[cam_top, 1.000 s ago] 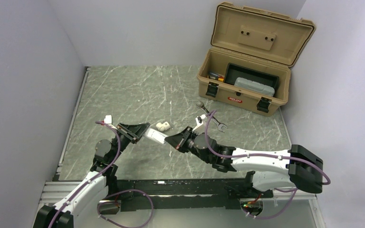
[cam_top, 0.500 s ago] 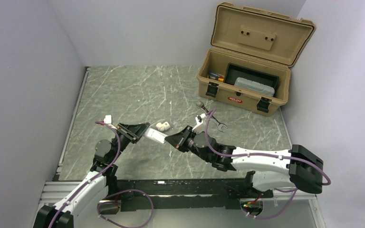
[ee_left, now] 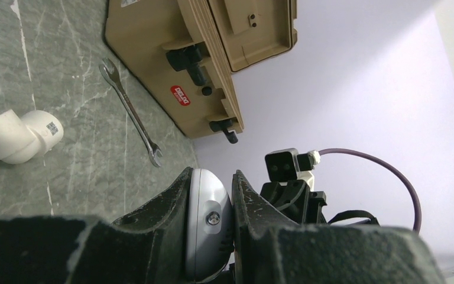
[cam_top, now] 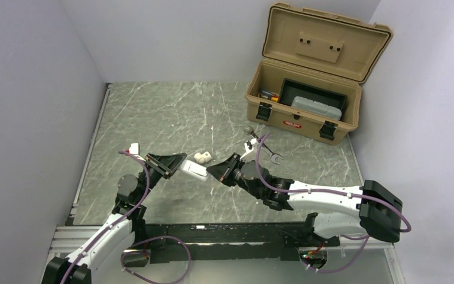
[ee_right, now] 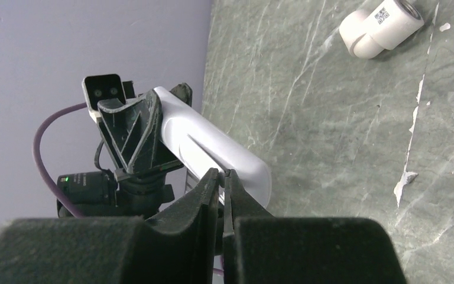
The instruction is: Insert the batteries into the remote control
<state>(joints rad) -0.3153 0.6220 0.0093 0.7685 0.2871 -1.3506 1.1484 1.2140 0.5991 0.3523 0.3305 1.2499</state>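
1. Risk: the right gripper (ee_right: 221, 175) has its tips against the remote control (ee_right: 213, 148). A hard push could twist it out of the left gripper (ee_left: 211, 178).
2. The left jaws pinch the remote above the table, left of centre. The right jaws are almost pressed together, and no batteries are visible.
3. Both arms reach inward, meeting near the pipe fitting (cam_top: 201, 157).

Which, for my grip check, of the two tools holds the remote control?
The left tool: the remote control is clamped between its fingers; the right tool only reaches its free end.
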